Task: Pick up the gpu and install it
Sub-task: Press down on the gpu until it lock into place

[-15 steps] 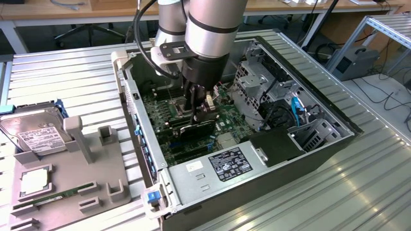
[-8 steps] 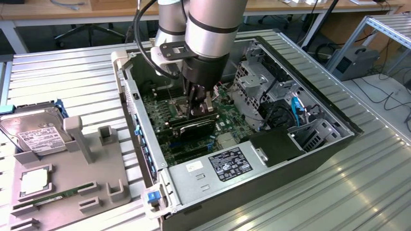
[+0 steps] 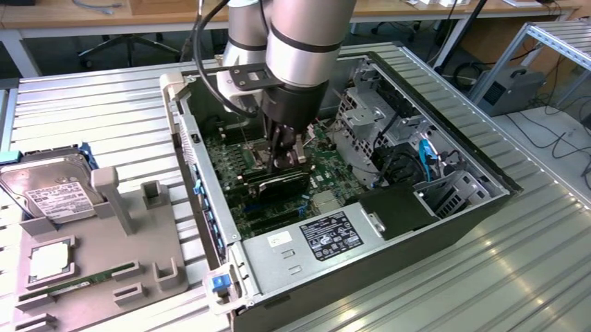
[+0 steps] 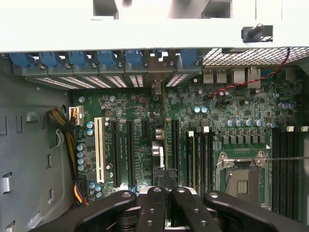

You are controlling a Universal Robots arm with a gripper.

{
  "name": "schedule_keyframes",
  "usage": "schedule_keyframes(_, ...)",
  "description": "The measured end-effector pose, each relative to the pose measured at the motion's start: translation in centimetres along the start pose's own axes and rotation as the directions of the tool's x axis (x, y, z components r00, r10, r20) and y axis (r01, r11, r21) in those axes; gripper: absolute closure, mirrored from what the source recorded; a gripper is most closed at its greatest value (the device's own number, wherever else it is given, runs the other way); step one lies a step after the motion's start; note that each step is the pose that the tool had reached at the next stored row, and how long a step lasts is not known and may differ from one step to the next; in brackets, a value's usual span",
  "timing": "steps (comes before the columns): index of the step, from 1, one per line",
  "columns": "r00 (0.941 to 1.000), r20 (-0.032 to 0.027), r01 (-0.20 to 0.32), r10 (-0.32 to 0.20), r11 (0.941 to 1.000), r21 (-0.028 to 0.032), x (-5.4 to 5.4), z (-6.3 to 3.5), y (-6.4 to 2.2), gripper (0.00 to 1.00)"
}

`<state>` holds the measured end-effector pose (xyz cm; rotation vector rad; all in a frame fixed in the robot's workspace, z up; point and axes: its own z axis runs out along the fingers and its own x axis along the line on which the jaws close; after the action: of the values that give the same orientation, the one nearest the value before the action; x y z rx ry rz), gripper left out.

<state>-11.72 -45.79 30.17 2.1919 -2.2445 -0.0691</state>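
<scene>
Black-faced gpu [image 3: 279,181] stands on edge inside the open case [image 3: 480,200], pinched in the closed tool [image 3: 284,158] above the motherboard [image 4: 135,125], bracket toward the rear slots [image 4: 159,79], apparently lined up with an expansion slot for seating.

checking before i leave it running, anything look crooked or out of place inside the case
Nothing stands out. The gripper holds the gpu edge-on, upright over the motherboard slots inside the open case. Whether it is fully seated cannot be told. The hard drive lies outside on the grey fixture.
</scene>
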Motion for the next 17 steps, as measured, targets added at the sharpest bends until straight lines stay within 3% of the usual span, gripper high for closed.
schedule_keyframes(2, 1.0, -0.0002, 0.0, 0.0, 1.0, -0.0001, 0.0, 0.75, -0.02, 0.89)
schedule_keyframes(7, 1.0, 0.0022, 0.0, 0.0, 1.0, 0.0, -0.3, 0.97, -0.03, 0.89)
schedule_keyframes(10, 1.0, 0.0021, 0.0, 0.0, 1.0, -0.0002, -0.6, 1.99, 0.05, 0.89)
schedule_keyframes(17, 1.0, 0.002, 0.0, 0.0, 1.0, -0.0002, -0.6, 2.89, 0.03, 0.89)
